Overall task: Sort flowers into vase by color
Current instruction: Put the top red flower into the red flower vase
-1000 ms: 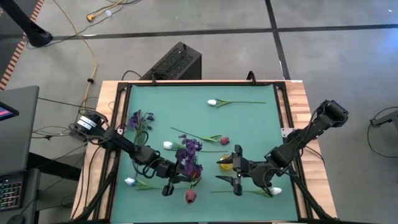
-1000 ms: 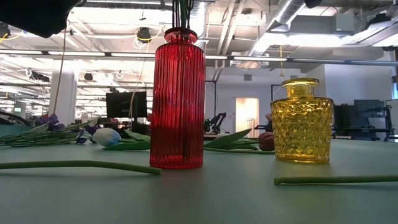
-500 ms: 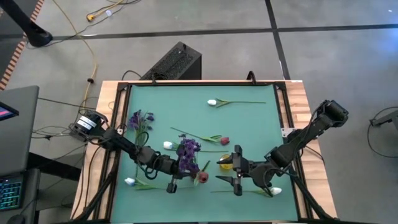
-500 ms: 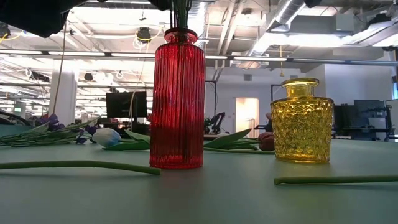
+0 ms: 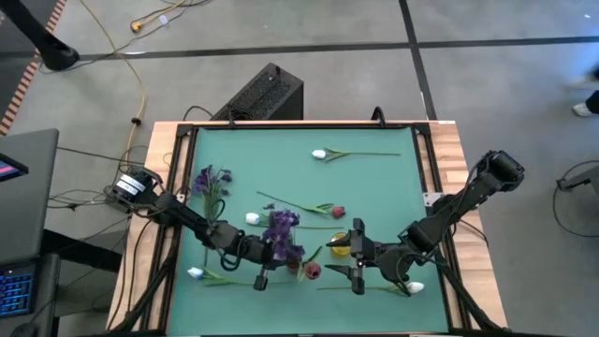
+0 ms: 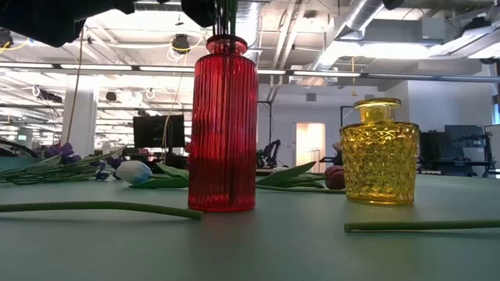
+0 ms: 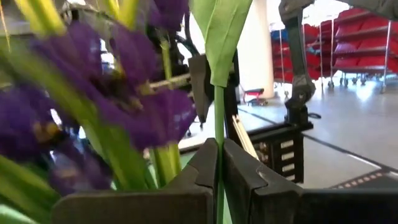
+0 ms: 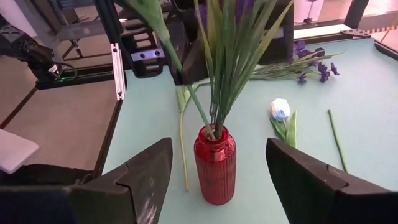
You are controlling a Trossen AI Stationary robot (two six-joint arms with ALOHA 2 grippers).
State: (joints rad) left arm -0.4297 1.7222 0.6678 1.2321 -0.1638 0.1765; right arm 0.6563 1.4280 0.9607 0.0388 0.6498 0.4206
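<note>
A red ribbed vase [image 6: 223,125] stands left of a yellow glass vase [image 6: 380,152]. The red vase [image 8: 214,165] carries purple flowers [image 5: 281,229] on green stems. My left gripper [image 5: 262,271] is shut on a maroon flower [image 5: 312,271] just beside the red vase. That flower's stem [image 8: 186,87] slants down into the vase mouth. My right gripper [image 5: 357,267] waits open next to the yellow vase [image 5: 339,248], facing the red one. My left gripper pinches the maroon flower's thin green stem [image 7: 217,155] between its two fingers [image 7: 202,168], below a broad leaf [image 7: 221,31]. It comes roughly level from the table's left, with the fingers across the stem. The flower is clear of the table, tilted, with its lower end in the red vase's neck.
Loose flowers lie on the green mat: a white bud [image 5: 320,154] near the far edge, a white one [image 5: 253,218] and a maroon one [image 5: 337,212] mid-table, a purple bunch [image 5: 211,178] at left, and white buds [image 5: 195,273] [image 5: 415,287] near the front. Stems [image 6: 101,207] lie before the vases.
My left gripper has shifted a little toward the table's right, staying shut on the stem. The maroon bloom has swung from the near side of the red vase toward the right and the far edge, so the flower stands more upright over the vase.
</note>
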